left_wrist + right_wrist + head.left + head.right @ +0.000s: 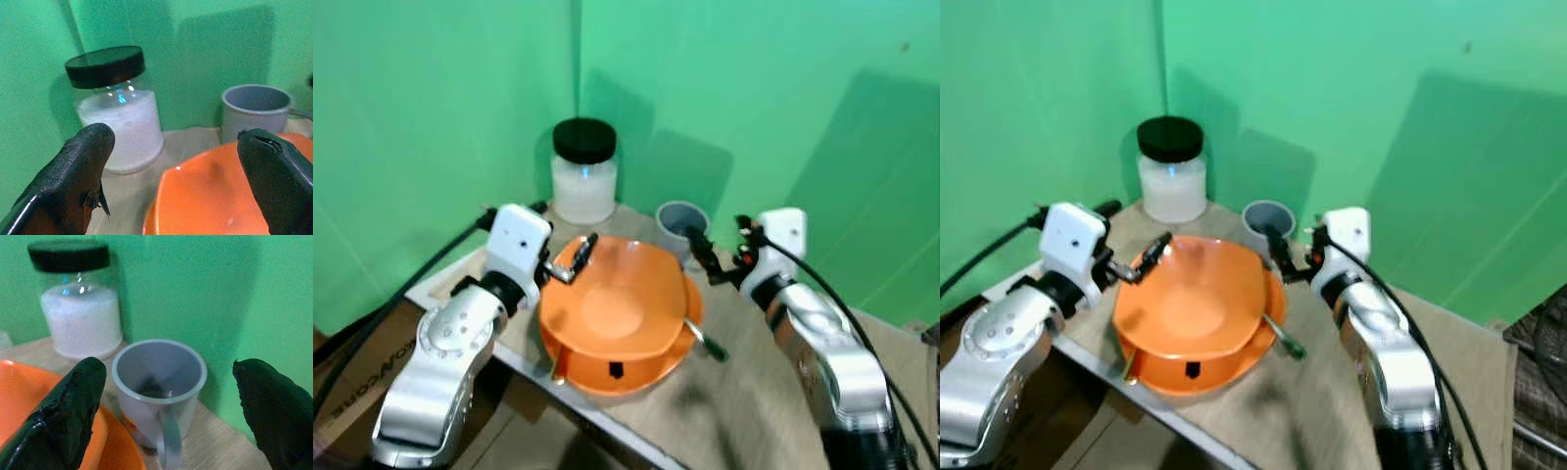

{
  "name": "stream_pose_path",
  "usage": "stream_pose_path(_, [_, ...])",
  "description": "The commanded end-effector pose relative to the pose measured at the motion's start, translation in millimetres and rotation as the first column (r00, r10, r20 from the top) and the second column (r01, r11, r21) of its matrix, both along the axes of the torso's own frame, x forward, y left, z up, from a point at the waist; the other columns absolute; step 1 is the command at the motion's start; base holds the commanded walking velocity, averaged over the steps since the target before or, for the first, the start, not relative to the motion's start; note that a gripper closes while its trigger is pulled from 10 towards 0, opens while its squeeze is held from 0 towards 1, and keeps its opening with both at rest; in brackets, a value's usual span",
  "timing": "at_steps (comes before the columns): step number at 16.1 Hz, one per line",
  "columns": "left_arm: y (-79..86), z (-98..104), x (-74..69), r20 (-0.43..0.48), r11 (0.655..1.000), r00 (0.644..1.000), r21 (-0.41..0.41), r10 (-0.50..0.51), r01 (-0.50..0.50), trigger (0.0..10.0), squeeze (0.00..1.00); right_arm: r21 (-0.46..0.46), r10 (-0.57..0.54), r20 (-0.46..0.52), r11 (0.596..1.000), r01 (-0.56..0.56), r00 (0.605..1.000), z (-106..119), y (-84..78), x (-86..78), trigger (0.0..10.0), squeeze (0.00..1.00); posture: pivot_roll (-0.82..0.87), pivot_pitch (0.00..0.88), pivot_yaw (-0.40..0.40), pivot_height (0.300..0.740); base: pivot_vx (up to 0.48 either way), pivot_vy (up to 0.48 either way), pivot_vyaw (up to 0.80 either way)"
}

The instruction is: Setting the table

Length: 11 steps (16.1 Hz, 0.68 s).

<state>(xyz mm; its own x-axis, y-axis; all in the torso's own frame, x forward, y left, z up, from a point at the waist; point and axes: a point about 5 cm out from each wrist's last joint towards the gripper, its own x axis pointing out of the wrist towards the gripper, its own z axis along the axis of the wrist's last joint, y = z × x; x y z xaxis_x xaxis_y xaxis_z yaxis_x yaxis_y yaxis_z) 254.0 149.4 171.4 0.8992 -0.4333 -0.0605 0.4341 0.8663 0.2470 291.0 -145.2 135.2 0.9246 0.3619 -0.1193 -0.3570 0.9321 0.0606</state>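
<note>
Orange bowl (607, 308) sits stacked on orange plate (626, 367) near table (744, 411) front edge, spoon (703, 341) tucked at its right side. Left gripper (570, 262) fingers spread, over bowl's back-left rim, grasping nothing. Right gripper (166, 431) spread wide, lined up on grey mug (159, 387), not closed yet. Jar (584, 171) stands behind. Judgement: dishes still bunched, setting barely begun; mug, plate, spoon left to place.

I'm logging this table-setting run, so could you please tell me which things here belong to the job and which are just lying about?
For the job: orange plate, orange bowl, spoon, grey mug, left gripper, right gripper.

Lying about: jar with black lid, cardboard box.
</note>
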Motion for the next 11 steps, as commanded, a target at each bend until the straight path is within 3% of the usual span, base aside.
stream_pose_path(1, [-3.5, 4.2, -2.0, 0.002, 0.999, 0.999, -0.002, -0.043, 0.043, 10.0, 0.00, 0.010, -0.013, -0.043, 1.000, 0.014, 0.999, -3.1, -16.1, 7.6, 10.0, 1.00, 0.05, 0.004, -0.089, 0.740, 0.000, 0.000, 0.00])
stream_pose_path(2, [-4.9, 3.2, -3.7, -0.023, 0.995, 0.995, 0.008, -0.096, 0.096, 10.0, 0.00, 0.011, -0.007, -0.053, 1.000, 0.008, 0.999, -2.7, -21.9, 19.4, 10.0, 0.79, 0.05, 0.003, -0.091, 0.740, 0.000, 0.000, 0.00])
stream_pose_path(3, [-5.0, 0.9, -5.5, -0.051, 0.989, 0.988, 0.036, -0.145, 0.147, 10.0, 0.00, 0.039, 0.038, -0.064, 0.999, -0.036, 0.997, -2.3, -20.8, 27.3, 10.0, 0.00, 0.05, 0.000, -0.098, 0.740, 0.000, 0.000, 0.00])
stream_pose_path(6, [-4.0, -5.4, -9.2, -0.125, 0.968, 0.966, 0.081, -0.226, 0.237, 10.0, 0.00, -0.007, 0.074, -0.124, 0.997, -0.075, 0.990, -13.2, -24.4, 44.4, 10.0, 0.00, 0.05, 0.000, -0.114, 0.740, 0.000, 0.000, 0.00])
stream_pose_path(8, [-7.9, -6.0, -14.7, -0.154, 0.952, 0.945, 0.056, -0.288, 0.299, 10.0, 0.00, -0.012, 0.067, -0.145, 0.998, -0.070, 0.987, -20.9, -28.9, 53.1, 10.0, 0.00, 0.05, 0.000, -0.122, 0.740, 0.000, 0.000, 0.00])
stream_pose_path(11, [-13.5, -5.4, -16.2, -0.159, 0.950, 0.940, 0.034, -0.302, 0.311, 10.0, 0.00, 0.030, 0.104, -0.156, 0.994, -0.100, 0.982, -29.7, -26.7, 57.5, 8.0, 0.00, 0.05, 0.000, -0.134, 0.740, 0.000, 0.000, 0.00])
